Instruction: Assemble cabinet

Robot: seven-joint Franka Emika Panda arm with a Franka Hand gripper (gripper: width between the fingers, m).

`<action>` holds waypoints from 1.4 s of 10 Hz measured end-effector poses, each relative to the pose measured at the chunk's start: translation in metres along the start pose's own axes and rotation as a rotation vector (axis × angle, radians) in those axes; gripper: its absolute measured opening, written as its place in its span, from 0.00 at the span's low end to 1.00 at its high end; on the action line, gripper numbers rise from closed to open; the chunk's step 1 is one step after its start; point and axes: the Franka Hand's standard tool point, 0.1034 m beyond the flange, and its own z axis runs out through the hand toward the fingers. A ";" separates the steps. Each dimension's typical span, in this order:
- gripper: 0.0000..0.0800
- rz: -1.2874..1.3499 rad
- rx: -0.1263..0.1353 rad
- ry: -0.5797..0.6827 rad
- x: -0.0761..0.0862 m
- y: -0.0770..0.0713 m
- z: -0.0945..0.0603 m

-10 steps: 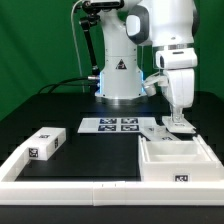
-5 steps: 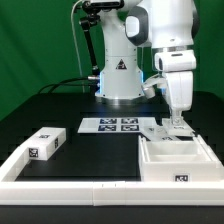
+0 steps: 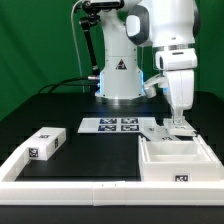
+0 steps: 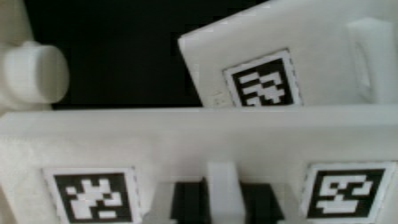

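Observation:
The cabinet is in loose white parts. An open box [image 3: 176, 160] with a tag on its front stands at the exterior view's right. Just behind it lies a flat white panel [image 3: 160, 131]. My gripper [image 3: 178, 124] is down on this panel. In the wrist view the panel [image 4: 178, 150] fills the near part and carries two tags. My gripper [image 4: 222, 198] has its dark fingers [image 4: 185, 200] close together on a thin white ridge of the panel. A second tagged white part [image 4: 285, 60] lies beyond it. A white tagged block [image 3: 45, 143] lies at the exterior view's left.
The marker board [image 3: 110, 125] lies flat in the middle at the back, in front of the robot base [image 3: 118, 80]. A long white border rail [image 3: 70, 172] runs along the table's front. A rounded white piece [image 4: 27, 75] shows at the edge of the wrist view.
The gripper has shifted very slightly toward the exterior view's left over the panel. Only the panel has moved with it.

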 end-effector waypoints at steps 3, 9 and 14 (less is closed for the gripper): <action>0.09 0.024 -0.001 -0.003 0.000 0.005 0.000; 0.09 0.064 -0.008 -0.015 -0.002 0.020 -0.005; 0.09 0.064 -0.003 -0.014 -0.002 0.020 -0.003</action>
